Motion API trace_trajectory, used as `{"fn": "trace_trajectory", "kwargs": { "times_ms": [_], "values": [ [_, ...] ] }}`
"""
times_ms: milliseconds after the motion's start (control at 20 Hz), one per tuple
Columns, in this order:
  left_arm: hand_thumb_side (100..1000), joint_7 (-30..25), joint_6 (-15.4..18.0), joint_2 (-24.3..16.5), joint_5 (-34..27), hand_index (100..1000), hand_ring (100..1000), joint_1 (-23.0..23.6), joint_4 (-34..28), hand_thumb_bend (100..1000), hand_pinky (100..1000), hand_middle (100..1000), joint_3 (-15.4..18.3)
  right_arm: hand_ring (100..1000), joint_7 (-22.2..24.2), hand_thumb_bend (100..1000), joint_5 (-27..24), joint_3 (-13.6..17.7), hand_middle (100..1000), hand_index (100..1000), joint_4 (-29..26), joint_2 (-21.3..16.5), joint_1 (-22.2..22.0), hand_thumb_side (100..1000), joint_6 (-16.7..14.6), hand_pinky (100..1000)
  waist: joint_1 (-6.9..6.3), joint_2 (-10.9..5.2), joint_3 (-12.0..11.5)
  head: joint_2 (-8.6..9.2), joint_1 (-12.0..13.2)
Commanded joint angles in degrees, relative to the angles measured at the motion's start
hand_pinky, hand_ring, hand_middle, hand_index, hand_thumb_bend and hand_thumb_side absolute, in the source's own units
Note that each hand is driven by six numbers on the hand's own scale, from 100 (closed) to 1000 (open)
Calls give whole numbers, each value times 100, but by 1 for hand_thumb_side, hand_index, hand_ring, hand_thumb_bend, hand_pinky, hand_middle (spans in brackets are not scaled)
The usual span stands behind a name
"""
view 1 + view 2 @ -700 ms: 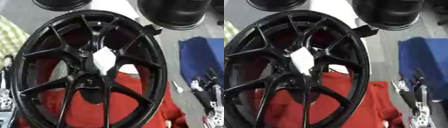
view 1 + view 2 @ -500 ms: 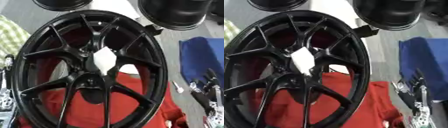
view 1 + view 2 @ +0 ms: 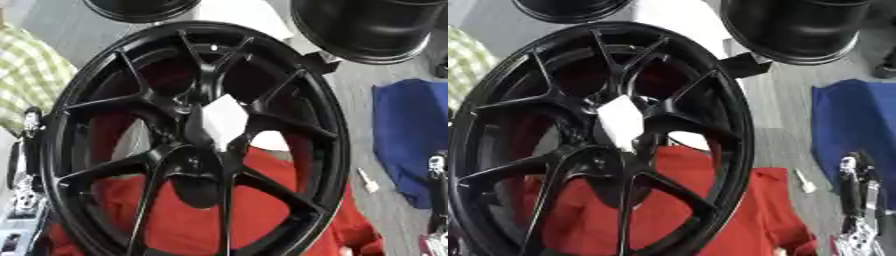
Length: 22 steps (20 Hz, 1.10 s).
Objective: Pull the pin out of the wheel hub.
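Wheel [image 3: 197,145] fills both views, black, spokes meeting at the hub [image 3: 203,155] just below the middle, over a red cloth [image 3: 175,220]. We see no pin for certain; a white patch [image 3: 621,121] shows through the spokes beside the hub. Our right hand [image 3: 857,200] hangs at the lower right edge, the left [image 3: 26,165] at the wheel's left rim; we cannot tell either one's fingers. We judge the pull should run straight along the pin's axis, wheel steadied. No writing is readable.
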State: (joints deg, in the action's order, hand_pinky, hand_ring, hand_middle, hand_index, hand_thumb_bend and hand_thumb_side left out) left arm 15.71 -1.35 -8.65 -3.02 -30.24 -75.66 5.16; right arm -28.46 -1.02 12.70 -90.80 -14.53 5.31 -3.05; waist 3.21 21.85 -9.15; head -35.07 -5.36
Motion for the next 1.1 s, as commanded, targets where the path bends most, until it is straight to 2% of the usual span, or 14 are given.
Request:
{"fn": "trace_trajectory", "kwargs": {
  "times_ms": [50,100,250,300,400,650,750,800,950,1100],
  "values": [
    [1000,35,4,-187,10,720,546,-15,-117,126,649,496,41,924,48,100,318,50,831,944,-734,-418,-156,634,112,770,10,-147,19,37,41],
    [1000,37,3,-203,15,720,546,-7,-120,125,649,496,44,929,118,100,418,38,836,949,-1043,-564,-260,548,99,777,25,-152,24,28,42],
    [1000,46,-3,-246,32,719,546,16,-125,124,648,495,54,924,487,100,675,-23,832,947,-2072,-1091,-652,505,58,784,62,-165,45,-3,45],
    [1000,47,-5,-262,39,719,546,25,-126,123,648,495,55,919,630,100,748,-40,829,944,-2229,-1313,-747,472,-50,788,75,-171,53,-13,46],
    [1000,51,-6,-292,51,720,546,43,-128,123,649,495,62,907,905,100,870,-58,820,927,-2343,-1760,-914,413,-405,794,96,-179,71,-28,52],
    [1000,65,-4,-382,75,720,545,100,-148,118,649,495,82,892,1401,100,922,-69,811,912,-2378,-3027,-1260,356,-1356,817,138,-188,132,-57,32],
    [1000,68,-3,-441,89,720,545,145,-162,115,649,495,94,889,1672,111,985,-79,812,908,-2379,-3522,-1242,333,-1648,836,160,-201,177,-69,17],
    [1000,70,-2,-472,94,720,545,170,-168,113,649,495,101,889,1838,172,1036,-87,814,904,-2379,-3738,-1190,316,-1776,855,172,-210,200,-79,12],
    [1000,88,-5,-573,103,720,545,251,-183,112,649,495,128,892,2527,228,1206,-179,819,904,-2379,-4458,-812,311,-2124,877,211,-251,279,-122,16],
    [1000,94,-13,-647,118,720,545,306,-182,108,649,495,135,893,3266,268,1149,-355,823,901,-2379,-5013,-350,329,-2296,895,248,-289,335,-156,47]
  ]
}}
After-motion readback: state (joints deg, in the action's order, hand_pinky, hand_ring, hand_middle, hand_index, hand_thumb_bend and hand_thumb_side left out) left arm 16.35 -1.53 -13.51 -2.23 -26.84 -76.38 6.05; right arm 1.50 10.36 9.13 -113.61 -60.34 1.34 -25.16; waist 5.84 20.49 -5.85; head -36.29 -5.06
